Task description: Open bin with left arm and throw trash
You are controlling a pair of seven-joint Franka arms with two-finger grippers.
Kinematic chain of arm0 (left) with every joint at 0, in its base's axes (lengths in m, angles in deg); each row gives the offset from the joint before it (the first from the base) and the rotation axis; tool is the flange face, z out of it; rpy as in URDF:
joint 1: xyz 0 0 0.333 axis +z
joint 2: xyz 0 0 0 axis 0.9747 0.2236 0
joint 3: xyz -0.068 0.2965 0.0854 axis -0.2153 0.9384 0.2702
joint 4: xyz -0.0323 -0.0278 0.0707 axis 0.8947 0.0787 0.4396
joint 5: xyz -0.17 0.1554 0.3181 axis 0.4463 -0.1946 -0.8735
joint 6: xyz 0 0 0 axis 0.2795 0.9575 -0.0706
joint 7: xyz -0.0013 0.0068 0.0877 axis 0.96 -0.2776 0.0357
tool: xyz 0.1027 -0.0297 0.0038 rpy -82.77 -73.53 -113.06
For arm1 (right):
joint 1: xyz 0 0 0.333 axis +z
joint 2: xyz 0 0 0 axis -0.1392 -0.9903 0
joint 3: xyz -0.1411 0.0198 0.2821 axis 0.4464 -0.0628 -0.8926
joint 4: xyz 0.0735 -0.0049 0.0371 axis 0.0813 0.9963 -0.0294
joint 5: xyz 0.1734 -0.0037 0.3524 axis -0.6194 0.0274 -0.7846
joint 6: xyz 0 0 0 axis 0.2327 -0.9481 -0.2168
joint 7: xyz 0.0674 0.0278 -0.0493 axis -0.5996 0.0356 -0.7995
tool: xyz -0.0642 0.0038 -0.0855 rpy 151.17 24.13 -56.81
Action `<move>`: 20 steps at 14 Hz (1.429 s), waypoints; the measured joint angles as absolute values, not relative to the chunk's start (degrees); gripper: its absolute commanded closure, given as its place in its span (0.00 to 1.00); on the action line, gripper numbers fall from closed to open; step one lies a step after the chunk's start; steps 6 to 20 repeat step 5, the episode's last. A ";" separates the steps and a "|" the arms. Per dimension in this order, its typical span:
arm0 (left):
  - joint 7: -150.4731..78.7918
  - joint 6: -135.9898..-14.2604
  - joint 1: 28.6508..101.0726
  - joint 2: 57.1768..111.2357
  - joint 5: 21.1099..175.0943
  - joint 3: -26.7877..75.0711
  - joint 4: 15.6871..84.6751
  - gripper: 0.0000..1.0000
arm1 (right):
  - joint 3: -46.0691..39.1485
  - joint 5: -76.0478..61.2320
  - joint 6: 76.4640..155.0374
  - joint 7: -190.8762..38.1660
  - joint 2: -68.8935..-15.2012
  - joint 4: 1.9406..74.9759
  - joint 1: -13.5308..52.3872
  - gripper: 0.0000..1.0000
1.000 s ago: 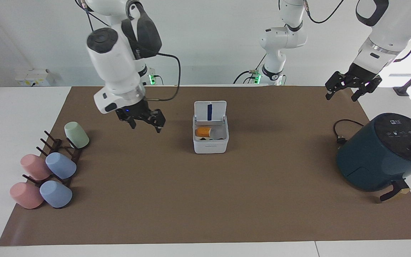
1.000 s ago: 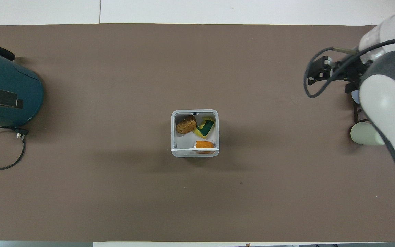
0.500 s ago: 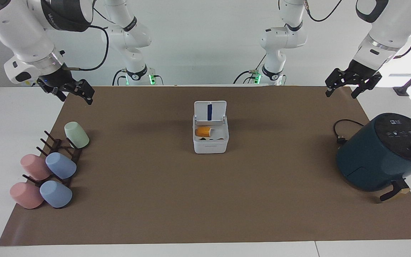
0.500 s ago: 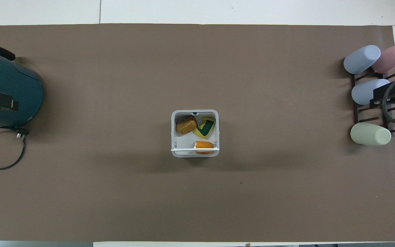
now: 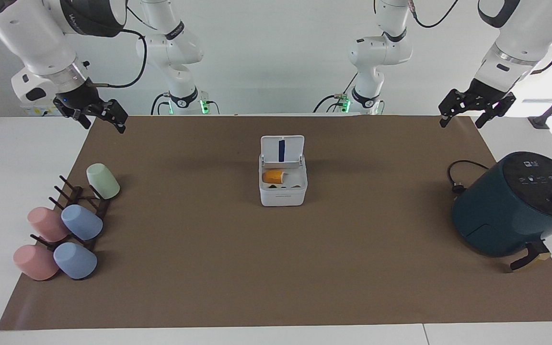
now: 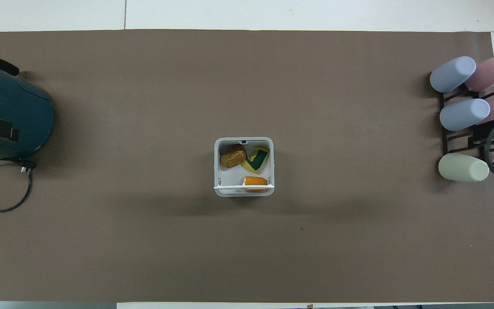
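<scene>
The white bin point(image 5: 283, 192) stands mid-mat with its lid point(image 5: 281, 149) upright, blue strip showing. In the overhead view the bin point(image 6: 218, 171) holds all the trash: a golden-brown piece point(image 6: 232, 156), a green-and-yellow piece point(image 6: 257, 159) and an orange piece point(image 6: 255, 181). The orange piece point(image 5: 272, 176) also shows in the facing view. My right gripper point(image 5: 102, 122) is open and empty, raised over the mat's corner at the right arm's end. My left gripper point(image 5: 461, 122) is open and empty, raised over the mat's edge at the left arm's end. Both are well away from the bin.
A dark teal round appliance point(image 5: 515, 206) with a black cord point(image 5: 458, 175) stands at the left arm's end. A dark rack with several pastel cups point(image 5: 65, 225) lies at the right arm's end; in the overhead view the cups point(image 6: 463, 116) sit partly under the right gripper's cable.
My right gripper has swung further outward, up to the mat's corner at the right arm's end. My left gripper has risen slightly. The bin and trash have not moved.
</scene>
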State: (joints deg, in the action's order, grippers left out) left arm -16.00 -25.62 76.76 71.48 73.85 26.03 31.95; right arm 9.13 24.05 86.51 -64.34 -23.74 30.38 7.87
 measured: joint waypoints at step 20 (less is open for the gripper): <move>-16.61 -25.63 76.75 71.39 73.85 25.91 31.90 0.00 | 8.86 24.74 86.46 -64.58 -23.78 30.56 7.87 0.00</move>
